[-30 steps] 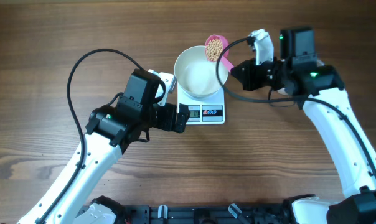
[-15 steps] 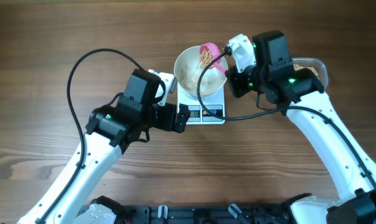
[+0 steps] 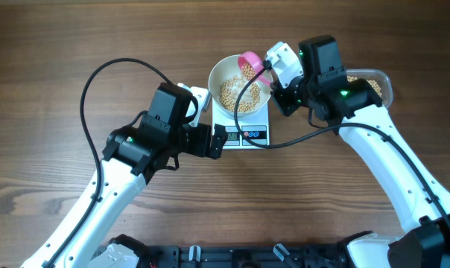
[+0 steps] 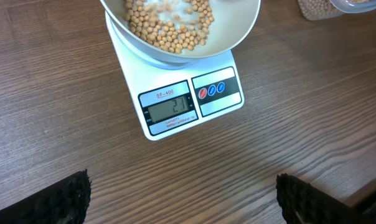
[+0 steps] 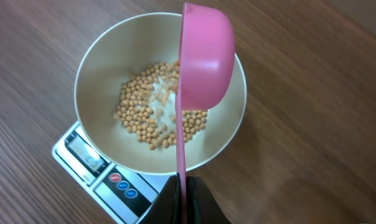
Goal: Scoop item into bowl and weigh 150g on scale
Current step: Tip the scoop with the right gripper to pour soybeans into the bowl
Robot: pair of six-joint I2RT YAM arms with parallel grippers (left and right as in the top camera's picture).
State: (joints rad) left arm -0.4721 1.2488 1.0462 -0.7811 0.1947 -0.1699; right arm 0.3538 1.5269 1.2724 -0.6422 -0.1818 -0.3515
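A: Wood-grain table point(image 3: 46, 45). Where are the beans point(image 5: 147, 118)?
B: Tan, round, in the white bowl point(image 5: 94, 68) on the scale point(image 4: 194, 106). Right gripper point(image 5: 185, 186) clamps the tipped pink scoop point(image 5: 206, 56); left gripper point(image 4: 185, 199) gapes empty.
A: Display point(image 4: 169, 107)?
B: Blurry; maybe two digits.

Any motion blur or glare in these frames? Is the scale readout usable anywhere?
Right wrist: beans dropping from the pink scoop are streaked by motion blur; the bowl rim is sharp. Left wrist: scale display has no glare, digits blurred and hard to read. Overhead: even light, soft shadows, that display too small to read.
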